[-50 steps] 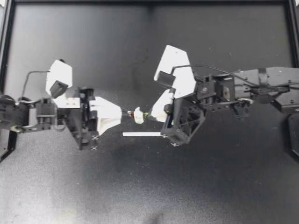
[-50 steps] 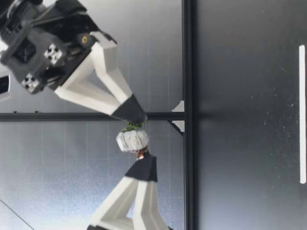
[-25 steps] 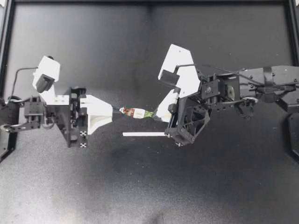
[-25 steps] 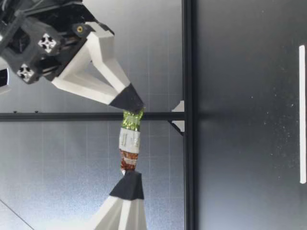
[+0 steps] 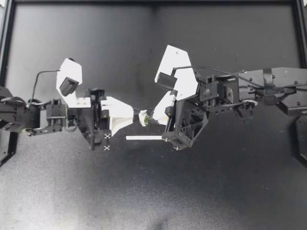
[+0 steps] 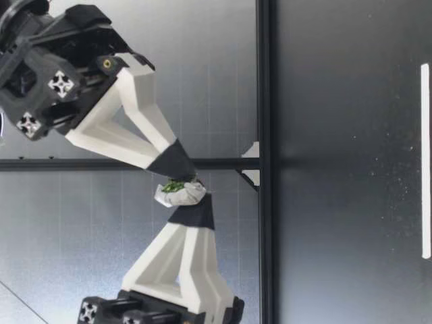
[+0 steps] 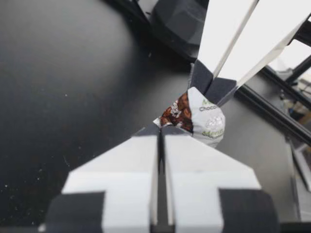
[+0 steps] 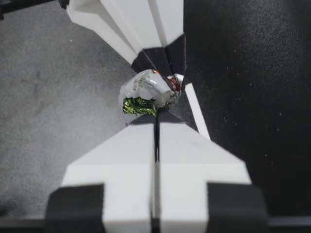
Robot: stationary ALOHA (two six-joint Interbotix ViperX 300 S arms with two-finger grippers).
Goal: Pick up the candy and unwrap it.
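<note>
A small candy [image 5: 143, 117] in a white wrapper with a brown end and a green end hangs above the table between both grippers. My left gripper [image 5: 135, 114] is shut on the brown twisted end [image 7: 174, 114]. My right gripper [image 5: 150, 118] is shut on the green twisted end [image 8: 138, 106]. The two sets of fingertips stand almost tip to tip, with the candy [image 6: 178, 194] bunched up short and rounded between them. In the left wrist view the candy [image 7: 204, 121] bulges beside my closed tips, right under the other gripper's fingers [image 7: 228, 43].
A thin white strip [image 5: 145, 138] lies on the dark table just below the candy. The black frame rail [image 6: 264, 101] runs along the table's edge. Dark table surface lies all around the arms.
Half a second ago the candy was stretched long between the grippers. The grippers have since come back together, the left moving right, and the candy is squeezed short again.
</note>
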